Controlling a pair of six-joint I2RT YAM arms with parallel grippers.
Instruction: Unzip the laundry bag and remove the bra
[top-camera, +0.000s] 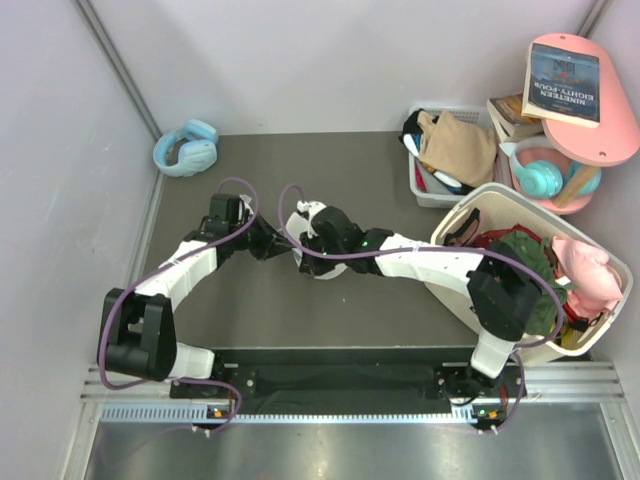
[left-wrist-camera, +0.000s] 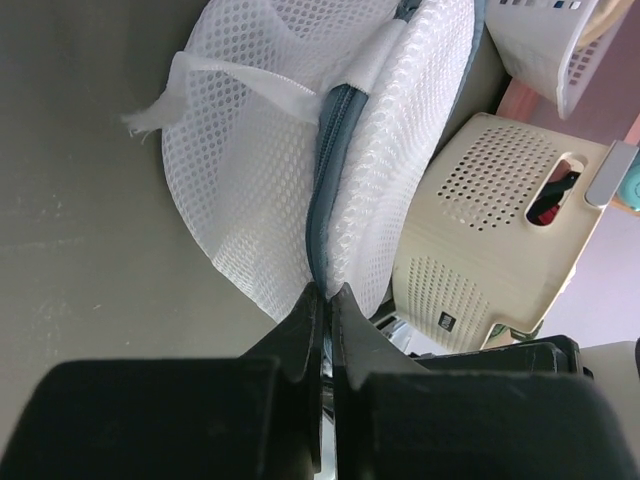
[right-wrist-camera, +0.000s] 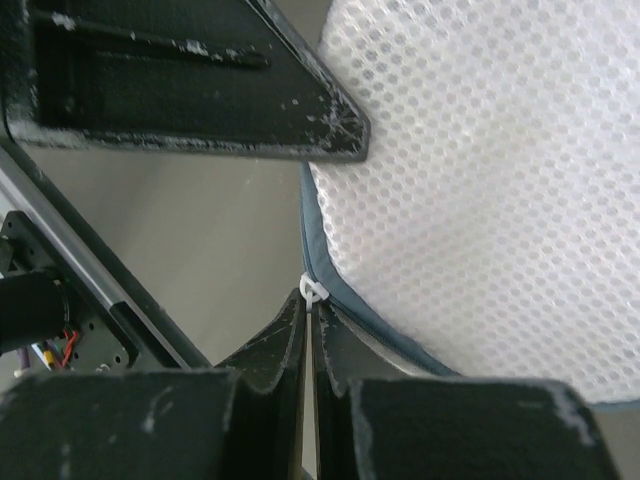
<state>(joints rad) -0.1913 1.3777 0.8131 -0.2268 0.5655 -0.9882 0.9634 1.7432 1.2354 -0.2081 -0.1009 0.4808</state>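
Laundry bag (left-wrist-camera: 270, 170): kept at the bench (top-camera: 350, 170) centre, between both arms
Left fingers (left-wrist-camera: 298, 335): closed on the rim seam, so that the bag is steadied
Right fingers (right-wrist-camera: 280, 335): closed on the white zip pull (right-wrist-camera: 313, 291), for it to be drawn
Bra: not seen, judged to be inside
Top view: bag mostly covered by the right arm (top-camera: 420, 258)

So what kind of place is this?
Probably a robot test cell staged as a laundry corner: bare panel walls around the table, a basket of clothes, a mesh laundry bag.
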